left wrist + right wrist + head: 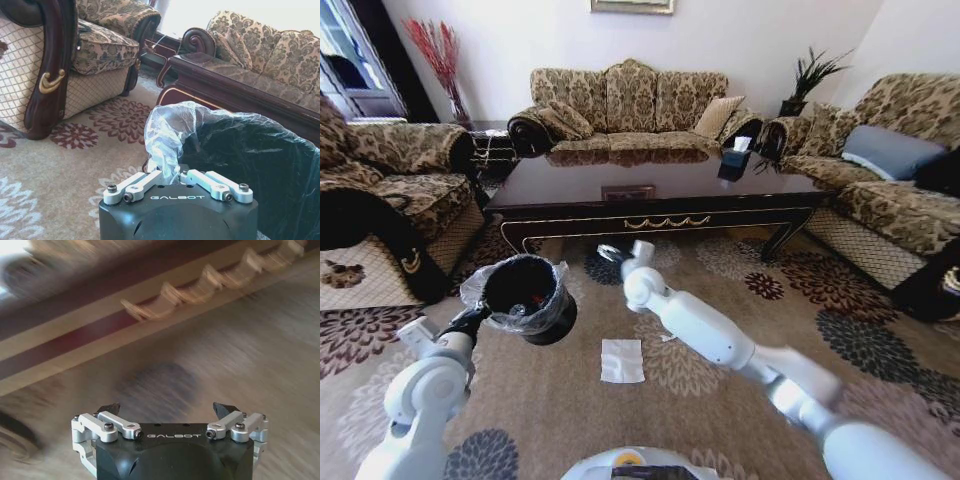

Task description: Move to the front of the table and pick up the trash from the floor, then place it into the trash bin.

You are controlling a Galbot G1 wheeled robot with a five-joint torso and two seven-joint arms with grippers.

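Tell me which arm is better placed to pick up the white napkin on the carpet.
Probably the right. Its pincer is open and free above the carpet, near the white napkin. The left pincer is shut on the trash bin liner, holding it up.

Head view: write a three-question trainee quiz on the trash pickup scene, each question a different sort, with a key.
1. True or false: the left tool is shut on the trash bin liner, holding the bin off the floor.
2. Multiple choice: the white napkin lies A) on the table, B) inside the bin, C) on the carpet between the two arms.
3. Fill in: the right tool is ____, near the table's front edge.

Key: 1 true; 2 C; 3 open.
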